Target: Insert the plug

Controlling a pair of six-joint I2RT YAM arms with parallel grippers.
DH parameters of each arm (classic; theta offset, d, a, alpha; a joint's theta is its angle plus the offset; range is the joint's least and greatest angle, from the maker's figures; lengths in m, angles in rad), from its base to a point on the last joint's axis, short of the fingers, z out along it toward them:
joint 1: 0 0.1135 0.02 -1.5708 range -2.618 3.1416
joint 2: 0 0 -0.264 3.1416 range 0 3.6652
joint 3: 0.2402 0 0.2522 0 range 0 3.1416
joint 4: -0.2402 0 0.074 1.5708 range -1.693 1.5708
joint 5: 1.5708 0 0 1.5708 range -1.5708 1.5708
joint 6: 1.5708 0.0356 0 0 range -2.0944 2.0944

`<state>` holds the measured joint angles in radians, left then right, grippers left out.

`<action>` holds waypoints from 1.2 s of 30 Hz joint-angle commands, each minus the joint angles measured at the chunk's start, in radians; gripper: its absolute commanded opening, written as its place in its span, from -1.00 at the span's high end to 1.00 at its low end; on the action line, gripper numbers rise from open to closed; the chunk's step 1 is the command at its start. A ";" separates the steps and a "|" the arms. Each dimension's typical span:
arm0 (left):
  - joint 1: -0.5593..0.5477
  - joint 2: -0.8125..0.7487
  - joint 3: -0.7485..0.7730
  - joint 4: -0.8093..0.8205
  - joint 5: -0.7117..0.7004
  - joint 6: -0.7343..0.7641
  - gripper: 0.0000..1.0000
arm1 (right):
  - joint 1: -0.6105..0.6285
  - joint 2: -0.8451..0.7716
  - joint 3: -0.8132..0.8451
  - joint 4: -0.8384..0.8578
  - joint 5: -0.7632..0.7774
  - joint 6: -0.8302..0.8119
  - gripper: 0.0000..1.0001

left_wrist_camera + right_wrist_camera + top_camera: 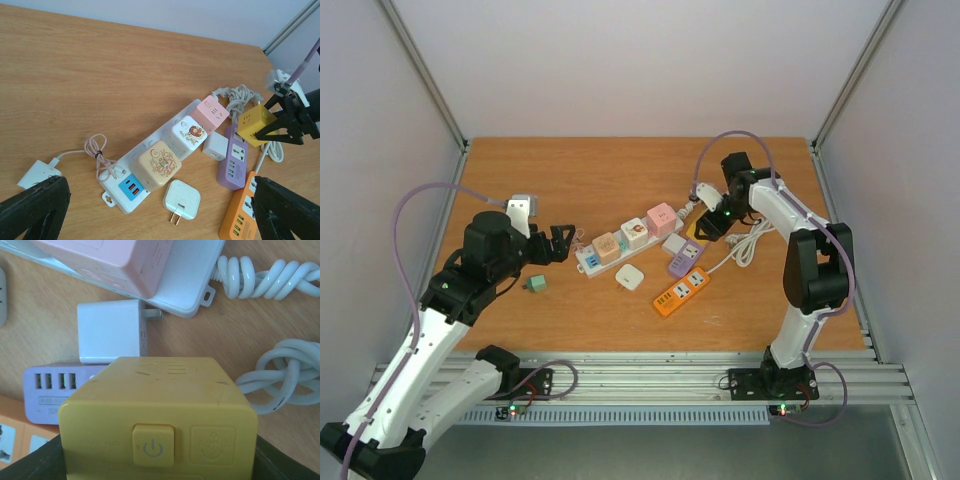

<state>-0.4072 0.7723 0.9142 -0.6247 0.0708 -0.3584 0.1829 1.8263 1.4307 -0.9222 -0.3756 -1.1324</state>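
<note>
Right end effector (712, 225) has the yellow cube socket (160, 415) clamped between its fingers, power button (153, 445) facing the wrist camera. That is the piece to plug in, and it sits in the grip, clear of the white power strip (150, 145).

Just past the held cube lies a small white adapter (111, 330), prongs pointing at the strip's end. To the left of it is the purple power strip (60, 392), with the orange power strip (681, 292) nearer the arm bases. Ahead of the end effector and a touch left sits the pink cube (110, 260), already seated at the strip's near end. To the right of the end effector, the coiled white cable (270, 277) is bunched on the table (620, 170).

Left end effector (558, 243) stands wide open with nothing between its fingers (35, 210), hovering at the other end of the white strip. Straight ahead of it are the tan cube (159, 162), then the white dragon-print cube (189, 132), both on the strip. A loose white charger (181, 200) lies between its fingers' line of sight, prongs toward the camera. A small green plug (536, 285) rests on the table just behind this end effector, toward the arm base.
</note>
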 commanded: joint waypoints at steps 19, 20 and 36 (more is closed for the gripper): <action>0.011 0.022 0.000 0.038 -0.002 0.010 -0.99 | 0.006 0.034 -0.027 -0.025 0.006 -0.081 0.34; 0.011 0.022 0.000 0.038 -0.002 0.011 -0.99 | 0.006 0.036 -0.028 -0.033 0.009 -0.085 0.34; 0.017 0.021 -0.002 0.038 0.001 0.013 -0.99 | 0.008 0.066 -0.110 0.076 0.165 -0.039 0.23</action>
<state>-0.3985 0.7956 0.9142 -0.6250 0.0711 -0.3580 0.1883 1.8420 1.3693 -0.8719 -0.3103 -1.1893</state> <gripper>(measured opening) 0.994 0.657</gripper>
